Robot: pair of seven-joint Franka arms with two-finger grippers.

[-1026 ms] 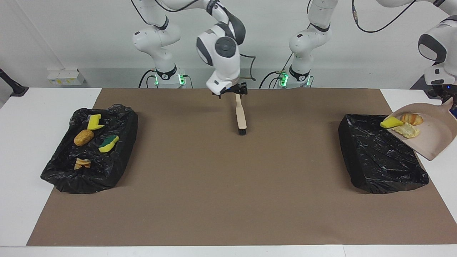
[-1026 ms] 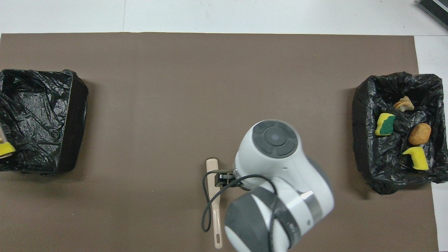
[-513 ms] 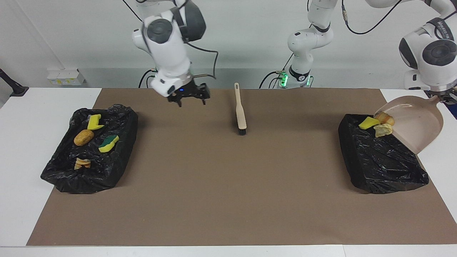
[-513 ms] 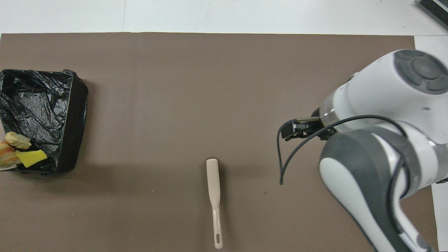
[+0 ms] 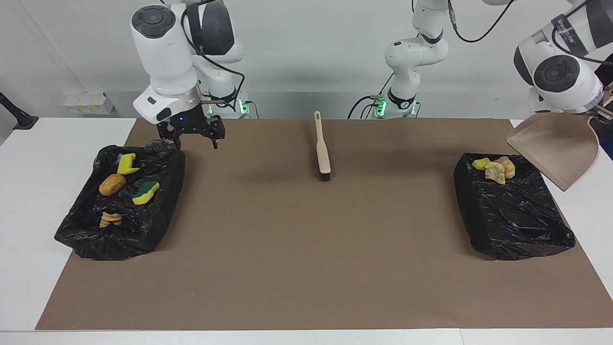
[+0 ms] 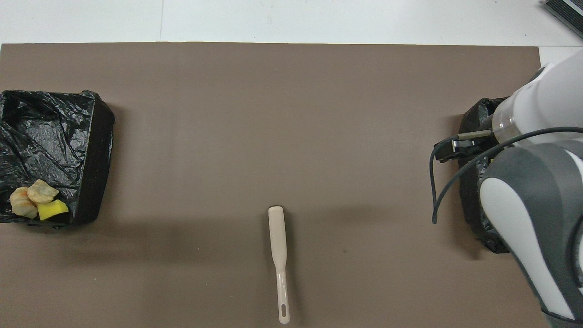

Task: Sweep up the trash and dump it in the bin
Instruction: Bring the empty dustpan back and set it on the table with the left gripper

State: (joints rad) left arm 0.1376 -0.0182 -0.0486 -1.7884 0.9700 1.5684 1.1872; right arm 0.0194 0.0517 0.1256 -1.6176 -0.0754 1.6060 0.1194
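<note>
Trash, seven small pieces, all lying in the two bins.

Toward the left arm's end, at mid height of the facing view: black bag-lined bin [image 5: 517, 225]. Holds three pieces bunched in its corner nearest the robots: a plain yellow sponge wedge [image 5: 479, 163], a pale crumpled bread lump [image 5: 493, 172] and a golden-brown bread lump [image 5: 506, 166], touching one another.

Toward the right arm's end: second black bag-lined bin [image 5: 158, 215]. Holds four pieces spread apart: nearest the robots a bent yellow sponge chunk [image 5: 126, 164], then a round golden-brown lump [image 5: 112, 184], beside it a green-backed yellow sponge [image 5: 145, 192], and farthest out a small layered brown piece [image 5: 110, 219].

Upper centre of the facing view: beige brush with black bristles [image 5: 322, 149], flat on the brown mat [image 5: 306, 249], handle toward the robots.

Left gripper [image 5: 599, 111], high at the edge of the facing view: clamped on the handle of the beige plastic dustpan [image 5: 558, 151]. Dustpan bare, tilted, mouth down toward the bin below it.

Right gripper [image 5: 191, 138]: fingers spread, nothing between them, near the inner rim of the second bin.

Against a second ago: three pieces gone from the dustpan and now down in the bin; dustpan lifted and turned steeper. Right gripper gone from the brush handle, swung across to the other bin. Brush unmoved; four pieces in the second bin unmoved.
</note>
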